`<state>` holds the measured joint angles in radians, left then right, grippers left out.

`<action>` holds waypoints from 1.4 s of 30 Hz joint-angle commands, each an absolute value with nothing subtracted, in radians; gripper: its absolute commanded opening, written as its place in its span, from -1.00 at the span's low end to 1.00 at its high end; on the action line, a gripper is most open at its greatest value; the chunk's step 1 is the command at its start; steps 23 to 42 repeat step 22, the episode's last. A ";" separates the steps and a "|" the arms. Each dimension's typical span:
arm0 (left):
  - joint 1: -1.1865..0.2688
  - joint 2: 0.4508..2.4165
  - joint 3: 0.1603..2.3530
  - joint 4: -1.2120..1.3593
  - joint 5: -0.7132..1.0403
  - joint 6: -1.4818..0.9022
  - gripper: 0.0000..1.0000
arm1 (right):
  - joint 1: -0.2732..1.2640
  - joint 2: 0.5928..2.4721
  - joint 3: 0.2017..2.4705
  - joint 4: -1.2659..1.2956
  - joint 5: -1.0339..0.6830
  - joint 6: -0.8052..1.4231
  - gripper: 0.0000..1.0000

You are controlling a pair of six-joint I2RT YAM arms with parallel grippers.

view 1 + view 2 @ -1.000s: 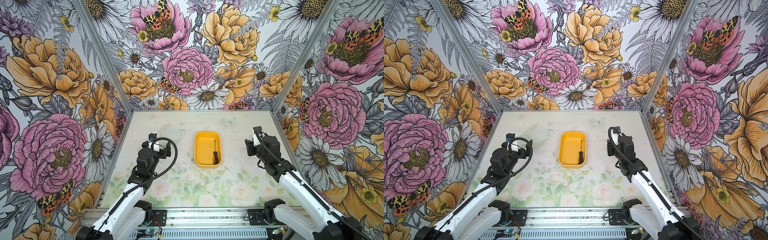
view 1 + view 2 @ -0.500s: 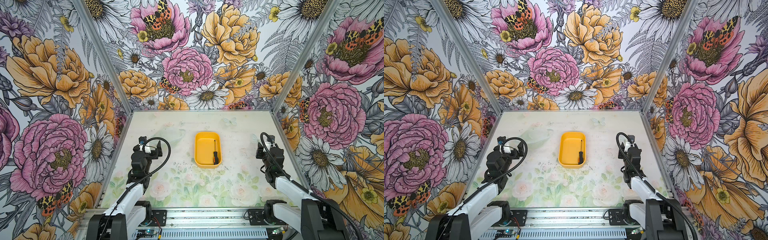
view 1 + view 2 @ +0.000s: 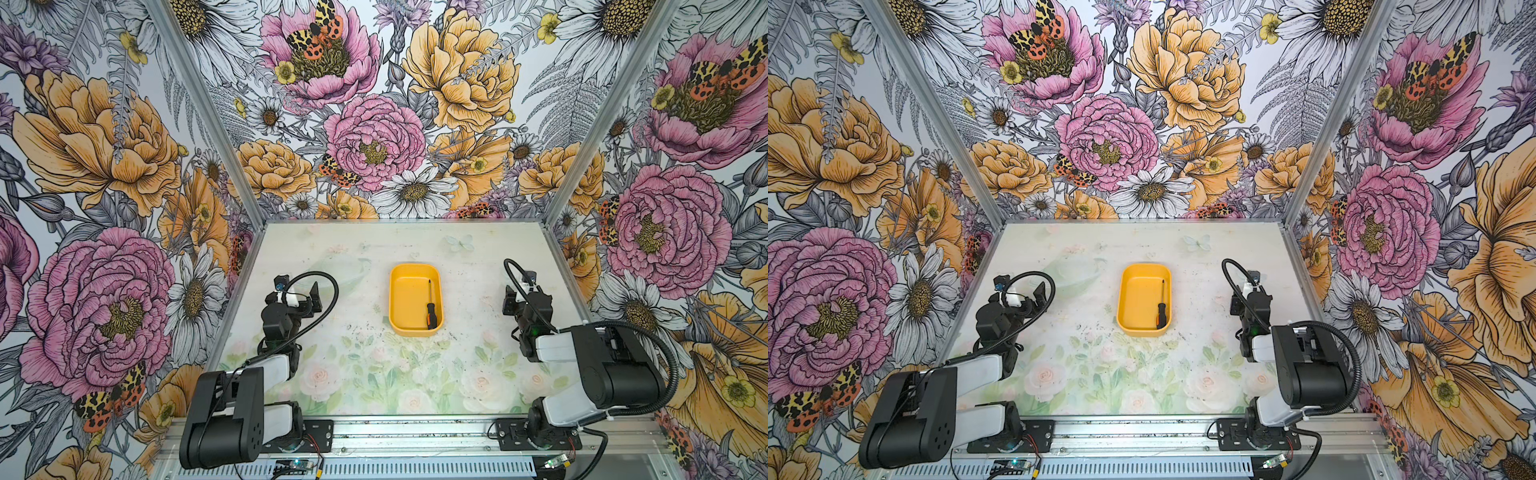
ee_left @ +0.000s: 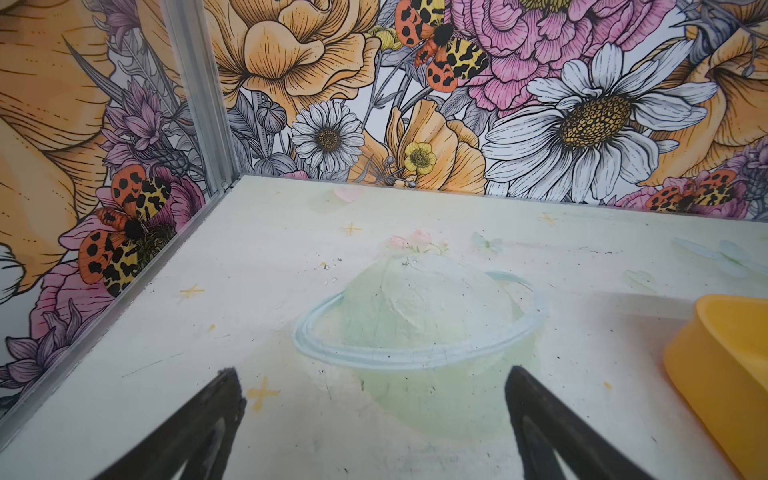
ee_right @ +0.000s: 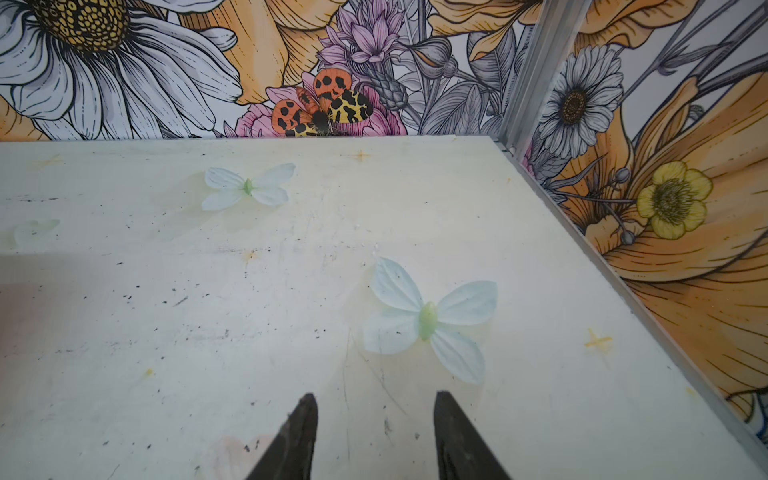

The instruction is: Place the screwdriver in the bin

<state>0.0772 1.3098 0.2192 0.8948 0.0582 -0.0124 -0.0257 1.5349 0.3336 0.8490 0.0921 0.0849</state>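
Observation:
The yellow-orange bin (image 3: 405, 297) (image 3: 1136, 297) stands in the middle of the table. The screwdriver (image 3: 430, 311) (image 3: 1161, 311) lies inside it along the right wall, black-and-orange handle toward the near end, thin shaft pointing away. My left gripper (image 3: 305, 298) (image 3: 1034, 297) hovers left of the bin, open and empty; in the left wrist view its fingertips (image 4: 372, 370) stand wide apart over bare table, with the bin's (image 4: 715, 365) corner at the edge. My right gripper (image 3: 510, 299) (image 3: 1237, 301) sits right of the bin, open with a narrower gap (image 5: 376, 395), nothing between the fingers.
Flowered walls with metal corner posts (image 3: 555, 216) close in the table on three sides. Both arms are folded back near the front rail (image 3: 415, 432). Pale butterflies (image 5: 428, 320) and a ringed planet (image 4: 415, 332) are printed flat on the table.
Both arms have folded back toward the front rail, and the grippers drew away from the bin. The right fingers have opened slightly. The screwdriver and bin have not moved.

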 commanded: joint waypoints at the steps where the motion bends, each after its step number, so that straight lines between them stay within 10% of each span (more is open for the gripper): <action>1: 0.091 1.442 0.236 1.112 0.089 -0.032 0.97 | -0.029 1.536 0.379 0.893 0.117 0.099 0.00; 5: 0.121 1.569 0.280 1.145 0.120 -0.067 0.98 | -0.028 1.532 0.382 0.880 0.119 0.101 0.18; 9: 0.070 1.548 0.379 0.930 0.093 -0.005 0.98 | -0.026 1.532 0.381 0.882 0.126 0.098 0.97; 42: 0.059 1.554 0.379 0.941 0.078 0.003 0.98 | -0.024 1.532 0.384 0.877 0.130 0.098 0.99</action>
